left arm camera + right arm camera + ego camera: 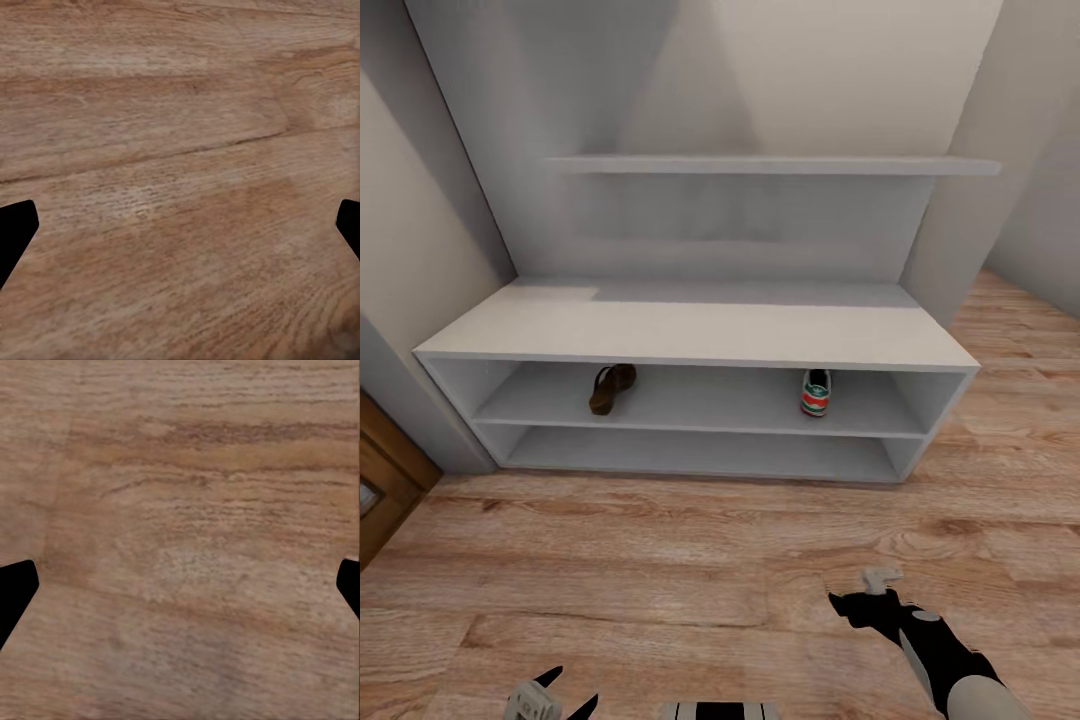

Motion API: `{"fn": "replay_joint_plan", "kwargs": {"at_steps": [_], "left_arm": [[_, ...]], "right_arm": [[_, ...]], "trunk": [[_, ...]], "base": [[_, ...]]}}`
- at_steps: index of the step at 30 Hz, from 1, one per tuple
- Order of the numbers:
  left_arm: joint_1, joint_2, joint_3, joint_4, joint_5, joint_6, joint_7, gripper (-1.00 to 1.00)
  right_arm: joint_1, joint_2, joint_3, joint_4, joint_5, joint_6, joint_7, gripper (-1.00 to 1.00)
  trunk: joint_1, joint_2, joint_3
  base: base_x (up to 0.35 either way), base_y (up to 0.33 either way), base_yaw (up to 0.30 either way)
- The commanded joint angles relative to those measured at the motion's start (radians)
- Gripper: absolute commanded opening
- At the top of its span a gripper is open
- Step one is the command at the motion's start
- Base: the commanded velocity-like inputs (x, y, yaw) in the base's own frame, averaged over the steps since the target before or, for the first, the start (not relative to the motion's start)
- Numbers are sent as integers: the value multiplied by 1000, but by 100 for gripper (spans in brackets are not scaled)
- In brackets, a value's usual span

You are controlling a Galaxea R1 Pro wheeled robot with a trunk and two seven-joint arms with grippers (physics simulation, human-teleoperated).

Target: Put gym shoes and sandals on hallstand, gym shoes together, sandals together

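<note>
The hallstand (700,330) stands against the wall ahead, a pale grey bench with two open tiers and a wall shelf (770,165) above. On its upper tier one brown sandal (612,388) lies at the left and one gym shoe (816,392), white with a green stripe and red heel, stands at the right, far apart from each other. My left gripper (567,692) (180,225) and right gripper (860,590) (180,585) hang low over the corridor floor (660,560), well short of the rack. Both are open with nothing between the fingers.
A brown wooden door or cabinet edge (385,480) shows at the left. A grey wall closes in the rack on the left side only. Wood plank floor (172,135) (195,510) lies under both wrists, and floor continues past the rack at the right (1020,340).
</note>
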Motion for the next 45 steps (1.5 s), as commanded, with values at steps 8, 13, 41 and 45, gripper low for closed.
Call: {"fn": "replay_joint_plan", "kwargs": {"at_steps": [8, 13, 41, 45], "left_arm": [[-1, 1, 4, 1, 5, 2, -4, 100], [-1, -1, 4, 2, 5, 2, 3, 100], [-1, -9, 6, 3, 7, 1, 88, 100], [-1, -9, 24, 3, 8, 2, 89, 100]], "right_arm": [[42, -72, -8, 108, 4, -109, 42, 100], [62, -100, -8, 174, 3, -177, 46, 100], [114, -104, -8, 243, 2, -351, 38, 100], [118, -109, -10, 242, 0, -351, 37, 100]], "trunk": [[-2, 1, 15], [-4, 2, 34], [-98, 171, 125], [-113, 199, 137]], "base": [[0, 0, 0], [0, 0, 0], [0, 0, 0], [0, 0, -34]]}}
